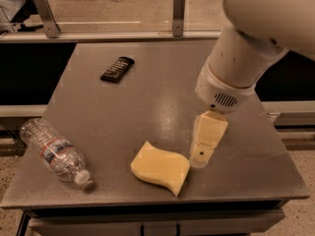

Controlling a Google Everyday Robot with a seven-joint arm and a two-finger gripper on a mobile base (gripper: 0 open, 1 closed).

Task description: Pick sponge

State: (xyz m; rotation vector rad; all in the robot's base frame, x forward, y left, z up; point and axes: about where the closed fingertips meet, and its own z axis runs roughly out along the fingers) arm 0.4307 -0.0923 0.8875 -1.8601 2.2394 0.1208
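The sponge [160, 168] is a pale yellow foam block with wavy edges. It lies flat near the front edge of the grey table [147, 102], a little right of centre. My gripper [202, 154] hangs down from the big white arm [236, 68]. Its tip is just right of the sponge's right end, low over the table top. It holds nothing that I can see.
A clear plastic bottle [56, 154] lies on its side at the front left of the table. A black flat packet [117, 69] lies at the back left. Metal rail posts [179, 13] stand behind the table's far edge.
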